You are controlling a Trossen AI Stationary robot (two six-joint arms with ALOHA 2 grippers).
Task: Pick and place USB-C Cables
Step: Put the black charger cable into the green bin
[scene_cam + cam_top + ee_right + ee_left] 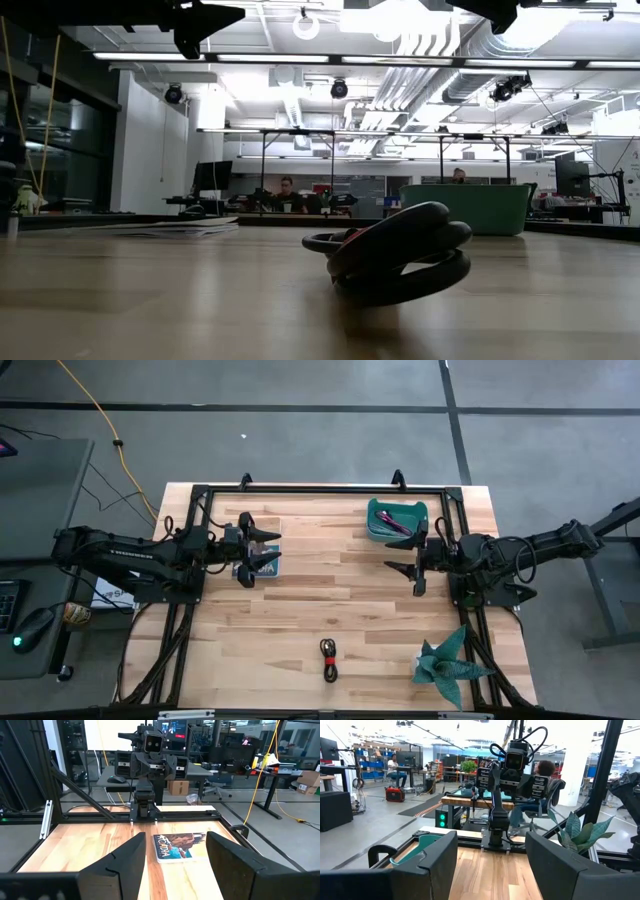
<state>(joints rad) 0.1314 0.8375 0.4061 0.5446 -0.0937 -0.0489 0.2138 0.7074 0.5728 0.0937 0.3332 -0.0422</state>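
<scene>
USB-C cables are seen in two places: a magenta-pink cable (pixel 398 520) and a light grey cable (pixel 391 527) are held in the teal bin (pixel 373 520) at the table's far right, while a red-and-black cable (pixel 329 658) is left coiled near the front edge. Bare wood (pixel 330 585) is left between the arms. Left gripper (pixel 268 547) and right gripper (pixel 402 574) are held released, grasping nothing, above the table.

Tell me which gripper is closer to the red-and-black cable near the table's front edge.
Roughly even, the left gripper perhaps slightly nearer. The red-and-black cable lies between both arms, toward the front; the right gripper, fingers open like the left's, hangs by the teal bin.
</scene>
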